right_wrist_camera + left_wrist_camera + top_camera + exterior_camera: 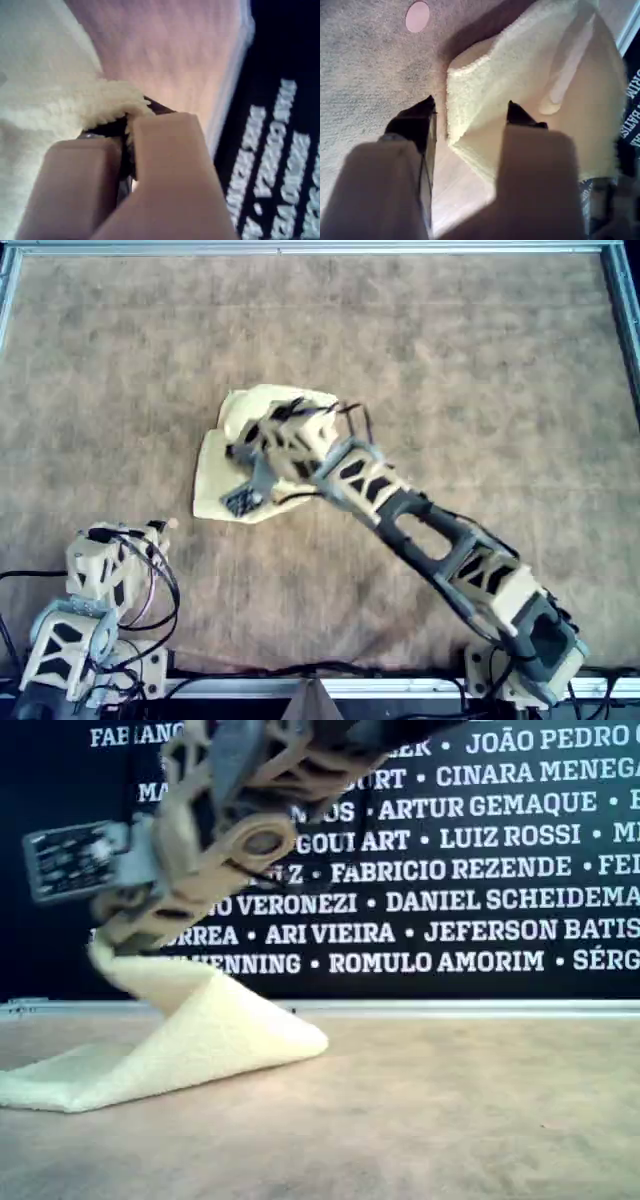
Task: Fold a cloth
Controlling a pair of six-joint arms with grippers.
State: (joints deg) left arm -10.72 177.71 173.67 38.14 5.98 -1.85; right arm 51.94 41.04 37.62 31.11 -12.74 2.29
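A pale yellow cloth [222, 472] lies rumpled on the mottled brown mat [450, 360]; one arm [440, 550] reaches over it from the overhead view's lower right; another arm [95, 600] sits folded at the lower left.

A demo booth: felt mat [450, 360] before a name-printed backdrop [480, 870].

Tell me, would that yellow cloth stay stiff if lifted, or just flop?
Probably floppy: pinched at one edge by the right fingers, the cloth sags in a curve down to the brown mat. Likely light, since a small pinch holds it up. Its fuzzy pile probably resists slipping.
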